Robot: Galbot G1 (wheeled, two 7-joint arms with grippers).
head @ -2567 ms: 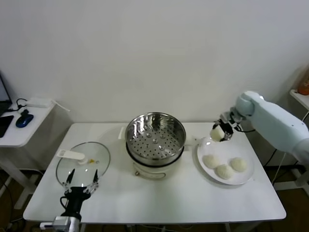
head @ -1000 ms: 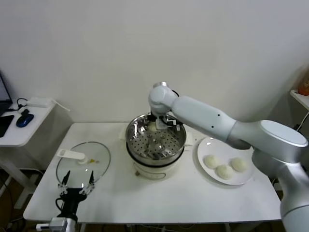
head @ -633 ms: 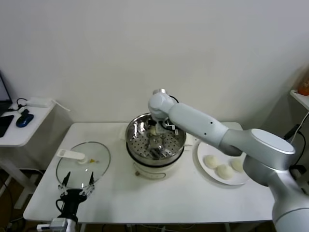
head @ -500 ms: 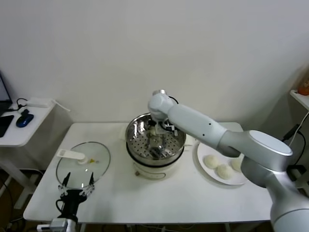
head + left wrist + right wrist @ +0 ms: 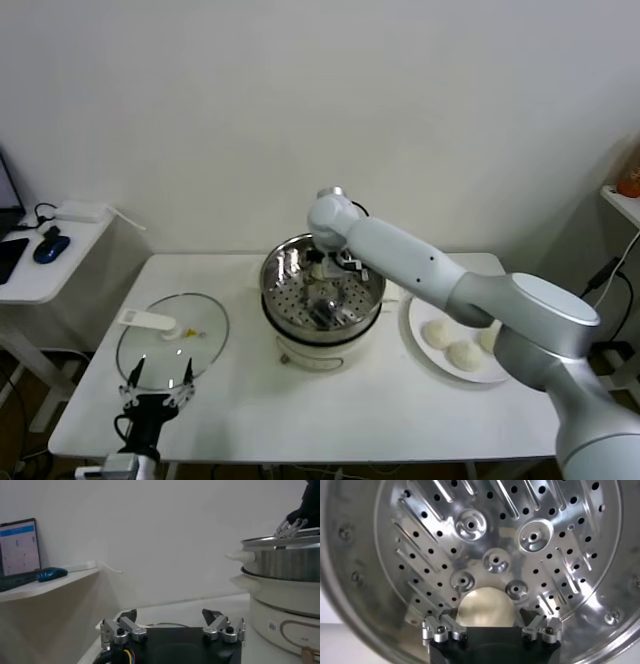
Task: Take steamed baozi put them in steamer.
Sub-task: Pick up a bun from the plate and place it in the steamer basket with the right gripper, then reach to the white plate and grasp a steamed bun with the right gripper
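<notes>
The right end effector [image 5: 490, 630] reaches into the steamer [image 5: 322, 290] on the white desk [image 5: 400, 400], its fingers spread wide on either side of one steamed baozi [image 5: 485, 608] that lies on the perforated tray. Three more baozi [image 5: 448, 343] sit on the white plate [image 5: 437, 365] beside the steamer. The left end effector [image 5: 158, 378] hangs with fingers wide near the glass lid [image 5: 172, 338].
</notes>
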